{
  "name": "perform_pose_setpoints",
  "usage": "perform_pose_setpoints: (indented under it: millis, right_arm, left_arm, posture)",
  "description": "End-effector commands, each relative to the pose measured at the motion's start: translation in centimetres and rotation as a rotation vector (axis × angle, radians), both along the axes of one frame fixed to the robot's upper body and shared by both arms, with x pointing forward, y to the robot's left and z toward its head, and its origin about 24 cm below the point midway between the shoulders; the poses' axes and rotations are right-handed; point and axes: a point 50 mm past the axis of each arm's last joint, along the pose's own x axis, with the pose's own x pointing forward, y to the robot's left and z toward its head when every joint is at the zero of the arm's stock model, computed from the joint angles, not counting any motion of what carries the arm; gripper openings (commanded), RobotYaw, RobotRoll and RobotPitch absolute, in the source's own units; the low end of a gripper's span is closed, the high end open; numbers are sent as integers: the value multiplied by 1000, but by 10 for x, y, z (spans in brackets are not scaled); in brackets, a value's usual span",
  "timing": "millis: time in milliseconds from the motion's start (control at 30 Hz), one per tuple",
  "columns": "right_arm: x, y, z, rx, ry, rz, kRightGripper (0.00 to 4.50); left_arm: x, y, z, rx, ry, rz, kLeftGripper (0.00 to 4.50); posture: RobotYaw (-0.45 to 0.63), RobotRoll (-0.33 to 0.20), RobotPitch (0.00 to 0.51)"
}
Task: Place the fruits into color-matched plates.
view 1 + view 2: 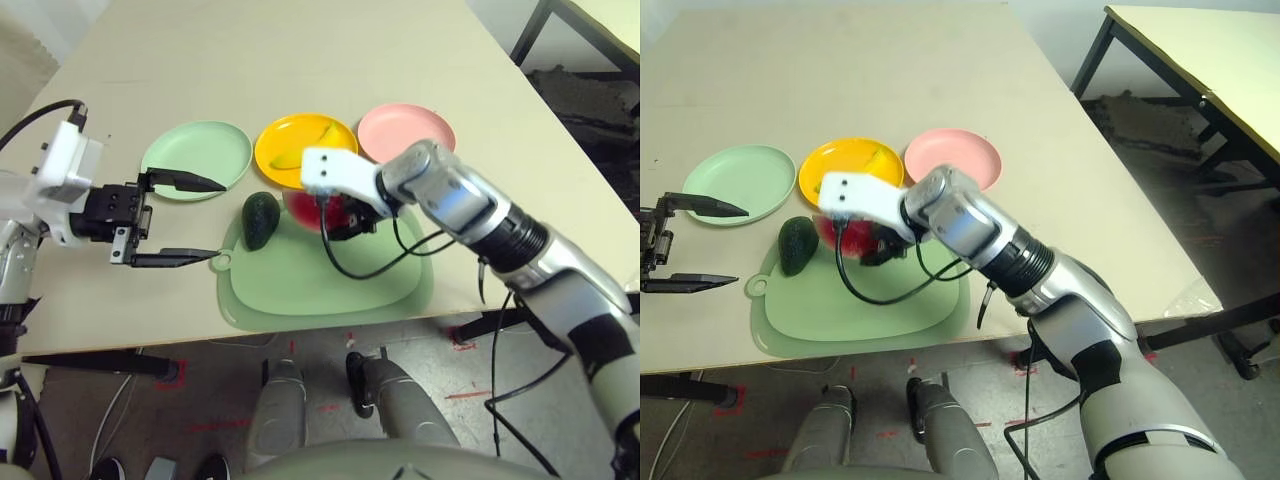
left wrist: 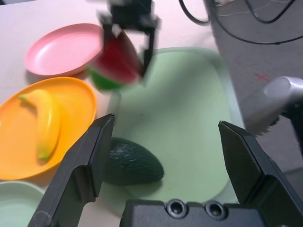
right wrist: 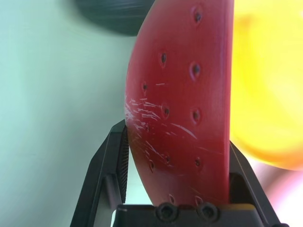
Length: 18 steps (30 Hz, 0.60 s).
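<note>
Gripping the red watermelon wedge between its two black fingers, the right gripper holds the fruit raised above the far end of the pale green cutting mat, near the edge of the yellow-orange plate. The wedge sits squarely between the jaws, its red seeded face against one finger and its green rind turned downward. A yellow banana lies inside the yellow-orange plate. The pink plate sits just beyond and to the right; the mint green plate sits on the left. The dark green avocado rests on the mat's far left corner. The left gripper hovers at the mat's left edge with its jaws spread wide, holding nothing; the avocado lies just beyond its fingertips.
</note>
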Motion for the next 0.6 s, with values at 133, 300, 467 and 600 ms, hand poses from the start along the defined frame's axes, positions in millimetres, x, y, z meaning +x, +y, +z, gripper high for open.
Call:
perform_pose_setpoints:
  millis: [133, 300, 467, 600]
  right_arm:
    - [47, -41, -8, -1, -55, -221, 2287]
    - [63, -75, -31, 0, -60, -406, 2287]
    - [66, -100, -54, 34, -61, -559, 2287]
    - [68, -103, -52, 51, -113, -588, 2287]
  left_arm:
    - [12, -2, 1, -8, -85, 108, 4500]
    - [15, -5, 2, -5, -96, 117, 4500]
    - [15, -5, 1, 8, -94, 111, 4500]
    - [14, -6, 0, 11, -92, 106, 4500]
  posture:
    - [78, 0, 194]
    - [77, 0, 195]
    - [83, 0, 196]
    - [83, 0, 196]
